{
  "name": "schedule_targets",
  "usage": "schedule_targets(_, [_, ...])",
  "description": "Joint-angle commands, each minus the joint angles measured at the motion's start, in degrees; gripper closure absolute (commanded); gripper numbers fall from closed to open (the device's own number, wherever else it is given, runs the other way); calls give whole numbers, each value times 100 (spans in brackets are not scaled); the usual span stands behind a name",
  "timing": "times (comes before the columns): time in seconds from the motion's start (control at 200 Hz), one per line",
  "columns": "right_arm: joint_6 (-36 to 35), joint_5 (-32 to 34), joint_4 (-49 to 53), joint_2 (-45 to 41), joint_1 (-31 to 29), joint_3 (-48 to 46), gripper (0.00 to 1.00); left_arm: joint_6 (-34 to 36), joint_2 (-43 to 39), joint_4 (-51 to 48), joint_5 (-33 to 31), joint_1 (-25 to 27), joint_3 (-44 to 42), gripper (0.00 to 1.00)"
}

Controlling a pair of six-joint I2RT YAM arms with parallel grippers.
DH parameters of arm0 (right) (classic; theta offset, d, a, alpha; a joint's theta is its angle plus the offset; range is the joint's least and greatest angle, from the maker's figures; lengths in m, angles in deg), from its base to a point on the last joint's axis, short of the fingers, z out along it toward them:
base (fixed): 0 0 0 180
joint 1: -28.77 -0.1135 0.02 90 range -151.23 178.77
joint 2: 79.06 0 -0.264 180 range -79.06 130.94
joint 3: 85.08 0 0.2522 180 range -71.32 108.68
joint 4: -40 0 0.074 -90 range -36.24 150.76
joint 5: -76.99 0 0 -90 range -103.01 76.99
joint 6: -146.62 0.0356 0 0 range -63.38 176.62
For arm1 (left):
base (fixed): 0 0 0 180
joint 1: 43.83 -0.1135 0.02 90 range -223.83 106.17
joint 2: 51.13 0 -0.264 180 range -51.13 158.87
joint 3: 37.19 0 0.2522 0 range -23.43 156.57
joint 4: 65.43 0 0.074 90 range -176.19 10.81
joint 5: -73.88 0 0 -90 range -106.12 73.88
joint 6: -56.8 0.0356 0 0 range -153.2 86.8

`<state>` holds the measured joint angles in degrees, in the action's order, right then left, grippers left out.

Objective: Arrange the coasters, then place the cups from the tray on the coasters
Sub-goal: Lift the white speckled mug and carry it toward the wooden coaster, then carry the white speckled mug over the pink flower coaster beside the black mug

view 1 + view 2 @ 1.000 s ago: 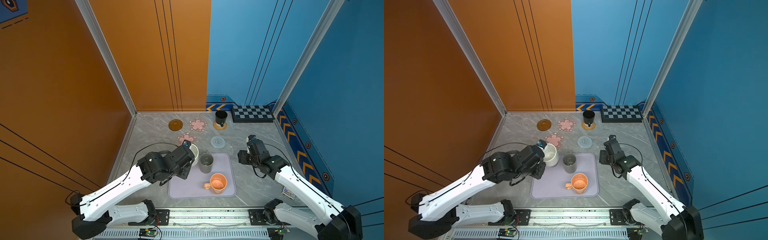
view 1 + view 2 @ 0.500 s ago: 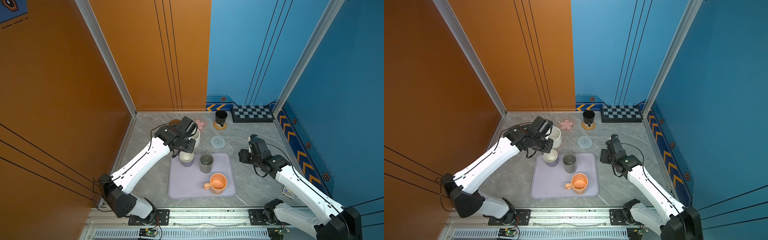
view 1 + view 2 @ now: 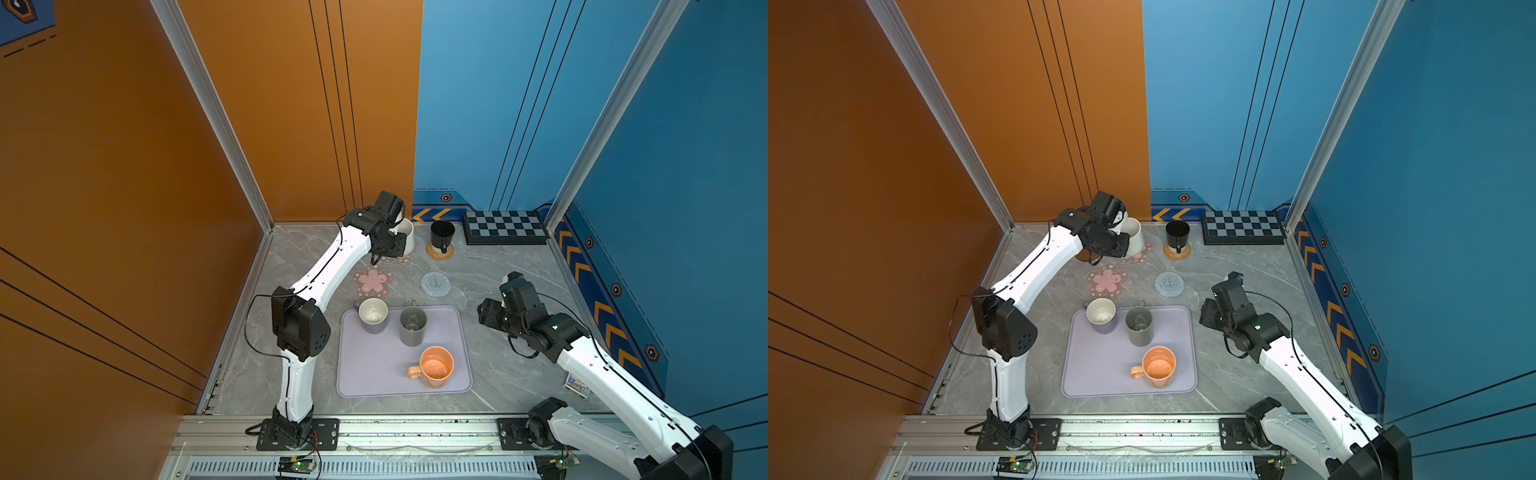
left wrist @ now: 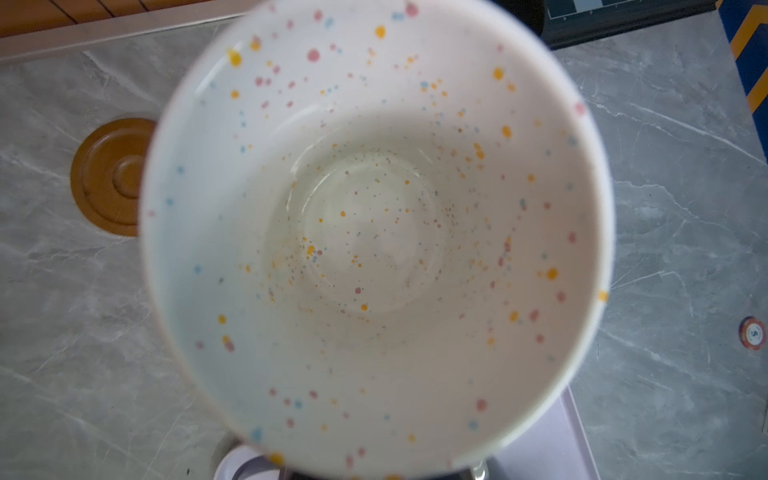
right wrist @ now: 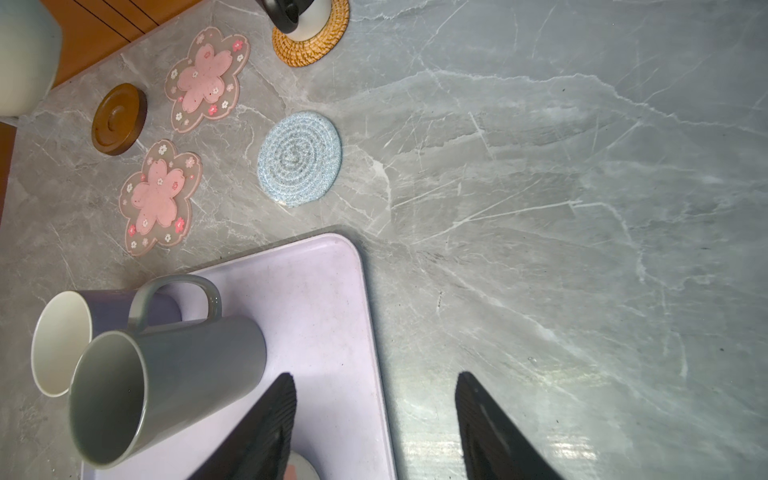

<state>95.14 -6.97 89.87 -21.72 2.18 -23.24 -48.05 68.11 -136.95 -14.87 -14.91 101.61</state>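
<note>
Orange cup [image 3: 435, 368] on the near right part of the tray [image 3: 374, 374], upright, handle to the left. Further back on the same tray, tall grey cup [image 3: 412, 326] by the middle of the far edge. Lavender cup [image 3: 373, 315] with a cream inside at the far left corner, just beside the grey one. Right gripper [image 5: 374, 376] up in the air by the right side of the tray, fingers apart, nothing between them. Behind the tray, on the grey table [image 3: 498, 266]: near pink flower coaster [image 3: 372, 280] on the left and grey-blue woven coaster [image 3: 435, 284] on the right, both bare. Further back, left gripper [image 3: 397, 239] closed tight on the white speckled cup [image 3: 407, 237], right over the far pink flower coaster [image 3: 1142, 253], partly hidden below. Cannot tell if cup and coaster touch. Brown wooden coaster [image 4: 108, 176] just to the left, also bare. To the right, black cup [image 3: 441, 235] upright on the tan rattan coaster [image 3: 433, 252]. Black checkered board [image 3: 505, 227] in the far right corner
</note>
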Motion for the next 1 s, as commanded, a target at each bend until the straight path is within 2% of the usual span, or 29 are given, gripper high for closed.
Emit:
schedule_targets(0.0, [-45,261,393,172,-3,321,36,101,150,292,349,-23,678,100])
schedule_targets(0.375, [-206,156,414,756,13,790,36,-61,672,300,147,-292,1126,100])
schedule_targets(0.481, [-222,156,413,875,-12,859,36,185,774,302,82,-276,1257,100])
schedule_targets(0.586, [-223,160,413,960,-56,901,36,346,776,304,-202,-274,1244,100])
schedule_targets(0.756, [-249,201,413,1109,-131,1014,36,346,885,300,-276,-336,1410,100])
schedule_targets(0.876, [-283,226,412,1266,-197,1121,36,535,1025,305,-717,-379,1673,100])
schedule_targets(0.991, [-395,249,404,1462,-257,1259,36,394,1126,306,-554,-514,1857,100])
